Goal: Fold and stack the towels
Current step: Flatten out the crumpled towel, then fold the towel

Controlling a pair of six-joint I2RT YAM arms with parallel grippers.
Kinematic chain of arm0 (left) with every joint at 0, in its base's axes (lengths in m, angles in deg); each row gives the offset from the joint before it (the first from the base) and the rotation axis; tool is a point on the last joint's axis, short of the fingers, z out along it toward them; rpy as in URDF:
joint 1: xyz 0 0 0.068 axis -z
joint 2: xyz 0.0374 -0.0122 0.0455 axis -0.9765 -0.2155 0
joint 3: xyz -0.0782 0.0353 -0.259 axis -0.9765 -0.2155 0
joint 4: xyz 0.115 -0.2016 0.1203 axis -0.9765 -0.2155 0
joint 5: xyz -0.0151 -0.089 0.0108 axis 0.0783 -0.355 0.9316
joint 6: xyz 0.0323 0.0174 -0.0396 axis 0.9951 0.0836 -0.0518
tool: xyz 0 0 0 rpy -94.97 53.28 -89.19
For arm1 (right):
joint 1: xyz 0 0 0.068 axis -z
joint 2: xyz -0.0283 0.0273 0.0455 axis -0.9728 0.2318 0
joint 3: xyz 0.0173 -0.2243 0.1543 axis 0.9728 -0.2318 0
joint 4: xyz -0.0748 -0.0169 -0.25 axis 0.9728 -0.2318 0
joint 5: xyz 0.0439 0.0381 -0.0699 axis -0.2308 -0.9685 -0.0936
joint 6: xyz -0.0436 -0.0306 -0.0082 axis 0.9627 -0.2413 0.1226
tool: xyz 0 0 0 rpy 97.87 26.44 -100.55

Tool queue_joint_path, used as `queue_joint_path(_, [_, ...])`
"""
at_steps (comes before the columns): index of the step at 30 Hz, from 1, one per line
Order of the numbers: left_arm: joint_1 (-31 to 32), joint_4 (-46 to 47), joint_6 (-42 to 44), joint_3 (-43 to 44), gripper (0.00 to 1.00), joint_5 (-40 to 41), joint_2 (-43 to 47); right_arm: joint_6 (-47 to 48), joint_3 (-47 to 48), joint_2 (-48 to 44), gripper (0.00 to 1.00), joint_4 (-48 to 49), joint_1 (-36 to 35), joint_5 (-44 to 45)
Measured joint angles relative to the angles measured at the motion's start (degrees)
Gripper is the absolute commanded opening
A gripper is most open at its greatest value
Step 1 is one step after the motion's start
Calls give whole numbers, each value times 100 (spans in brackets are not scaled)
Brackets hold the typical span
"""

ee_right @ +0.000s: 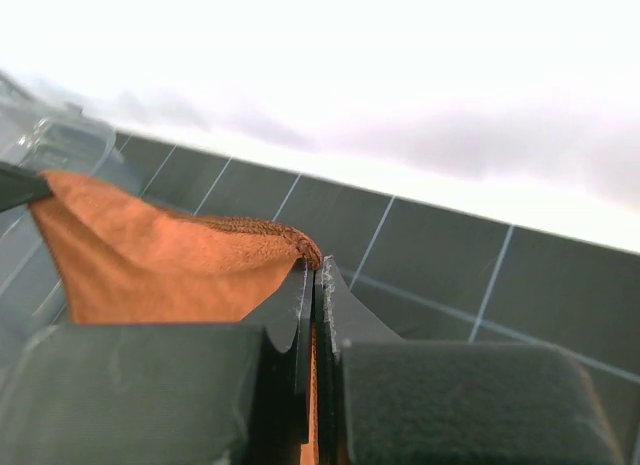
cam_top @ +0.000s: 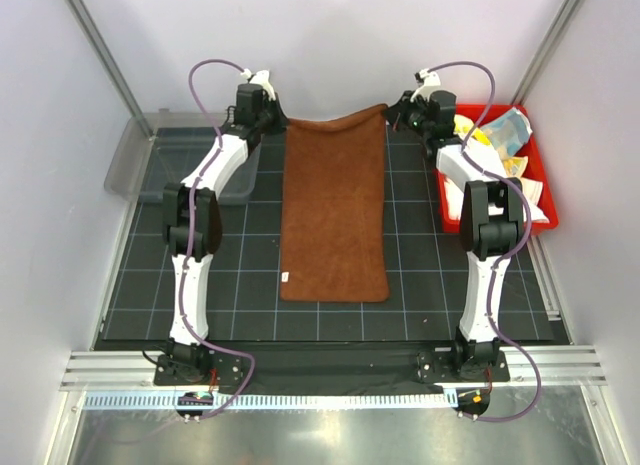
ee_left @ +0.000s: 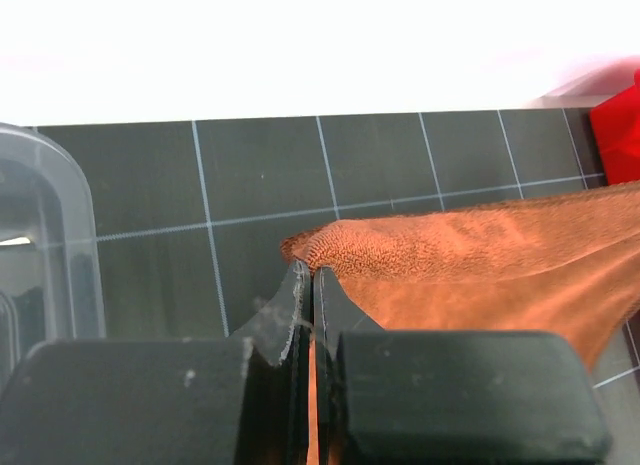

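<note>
From above, the rust-brown towel (cam_top: 335, 220) is seen laid lengthwise on the worktop (cam_top: 240, 285), unfolded, with its far corners raised. Other towels (cam_top: 500, 145) are heaped in the red bin (cam_top: 548, 200), and none are stacked. At the left wrist, the left fingers (ee_left: 336, 310) are clamped shut on one corner. At the right wrist, the right fingers (ee_right: 340, 305) are pinched on the other corner, so folding is judged barely begun.

Rust-brown towel (cam_top: 334, 220) lies flat running 12 to 6, far corners lifted; other towels (cam_top: 503, 137) heaped at 2 o'clock.
</note>
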Motion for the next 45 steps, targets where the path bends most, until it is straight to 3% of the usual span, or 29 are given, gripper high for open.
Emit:
queue_joint_path(12, [0, 249, 254, -9, 0, 59, -7, 26, 531, 461, 1, 769, -48, 125])
queue_joint_path(18, [0, 337, 422, 350, 0, 219, -249, 31, 1204, 1351, 1, 774, -57, 227])
queue_joint_path(24, [0, 413, 522, 214, 0, 120, -227, 52, 1126, 1397, 1, 562, -55, 66])
queue_joint_path(30, [2, 435, 555, -973, 0, -28, 496, 42, 153, 533, 1, 157, -37, -83])
queue_joint_path(38, [92, 498, 527, -2872, 0, -291, 2223, -278, -2057, -1425, 1, 155, -31, -212])
queue_joint_path(45, [444, 638, 214, -4251, 0, -328, 3314, -654, -3781, -2441, 1, 42, -28, -234])
